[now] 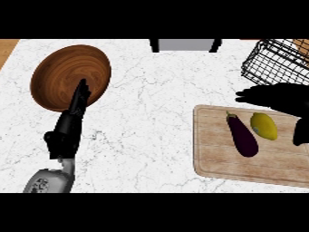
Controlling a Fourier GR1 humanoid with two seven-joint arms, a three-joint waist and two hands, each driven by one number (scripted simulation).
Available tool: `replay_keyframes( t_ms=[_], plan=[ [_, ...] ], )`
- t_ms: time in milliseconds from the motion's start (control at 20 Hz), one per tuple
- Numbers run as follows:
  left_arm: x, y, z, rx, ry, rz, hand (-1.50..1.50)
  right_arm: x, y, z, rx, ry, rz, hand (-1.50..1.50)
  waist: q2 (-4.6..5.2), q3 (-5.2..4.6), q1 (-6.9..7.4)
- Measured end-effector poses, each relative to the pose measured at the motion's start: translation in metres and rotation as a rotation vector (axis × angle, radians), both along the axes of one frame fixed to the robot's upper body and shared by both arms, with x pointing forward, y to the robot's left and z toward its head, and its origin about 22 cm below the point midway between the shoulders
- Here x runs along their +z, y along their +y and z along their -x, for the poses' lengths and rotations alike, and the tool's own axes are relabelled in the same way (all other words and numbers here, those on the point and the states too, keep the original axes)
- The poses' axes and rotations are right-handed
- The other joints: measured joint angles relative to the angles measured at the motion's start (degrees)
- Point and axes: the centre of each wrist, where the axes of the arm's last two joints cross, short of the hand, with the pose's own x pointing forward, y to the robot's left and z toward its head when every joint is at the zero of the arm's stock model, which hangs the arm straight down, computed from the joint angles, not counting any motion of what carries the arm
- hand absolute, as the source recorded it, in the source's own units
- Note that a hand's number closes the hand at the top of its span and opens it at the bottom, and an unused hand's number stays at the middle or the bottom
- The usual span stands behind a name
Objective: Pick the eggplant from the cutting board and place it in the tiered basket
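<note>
A dark purple eggplant (243, 136) lies on the wooden cutting board (250, 170) at the right, with a yellow lemon (264, 126) just to its right. The black wire tiered basket (280, 61) stands at the counter's back right corner. My right hand (287, 100) hovers over the board's far right corner, fingers spread and pointing left, thumb hanging down beside the lemon; it is open and holds nothing. My left hand (73, 115) is at the left, fingers straight and pointing up, overlapping a wooden bowl.
A round wooden bowl (70, 74) sits at the back left of the white marble counter (150, 104). A grey and black object (185, 45) stands at the counter's back edge.
</note>
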Motion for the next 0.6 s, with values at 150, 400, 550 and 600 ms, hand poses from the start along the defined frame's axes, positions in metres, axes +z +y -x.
replay_keyframes(
  t_ms=[150, 400, 550, 600],
  plan=[
    [-0.003, -0.001, 0.0, -0.005, 0.003, 0.001, 0.0, -0.006, 0.004, -0.007, 0.007, 0.006, -0.006, -1.5, 0.01, 0.0, 0.13],
    [0.003, -0.006, 0.0, 0.001, 0.0, 0.003, 0.0, -0.011, 0.007, -0.005, 0.012, 0.024, -0.006, -1.5, -0.05, -0.01, 0.01],
    [0.006, -0.005, 0.001, 0.004, 0.003, 0.002, 0.0, -0.018, 0.014, -0.004, 0.006, 0.036, -0.001, -1.5, -0.07, 0.0, -0.02],
    [0.007, -0.005, 0.001, 0.006, 0.002, 0.002, 0.0, -0.02, 0.018, -0.003, 0.005, 0.039, 0.002, -1.5, -0.08, -0.01, -0.06]
  ],
)
